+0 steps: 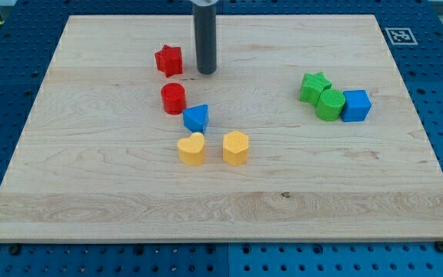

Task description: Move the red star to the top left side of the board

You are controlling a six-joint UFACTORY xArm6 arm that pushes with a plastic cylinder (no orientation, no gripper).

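We see my tip (206, 71) resting on the wooden board (91, 192) in the upper middle of the frame, just to the right of the red star (168, 60), with a narrow strip of bare wood between them (they look apart, not touching). The rod is a plain dark cylinder with no fingers to open or close, so there is nothing to report there.

The red star sits in the upper part of the board, a little left of centre. Directly below it stands the red cylinder (173, 98), and just below and to the right of that lies the blue triangular block (197, 118), close beside the cylinder. Lower still, near the middle of the frame, we find two yellow blocks side by side with a gap between them: the yellow heart-shaped block (191, 148) on the left and the yellow hexagonal block (235, 148) on the right.

On the right side of the frame a tight cluster sits together: the green star (314, 86), the green cylinder (330, 105) against it, and the blue cube (355, 105) touching the cylinder's right side.
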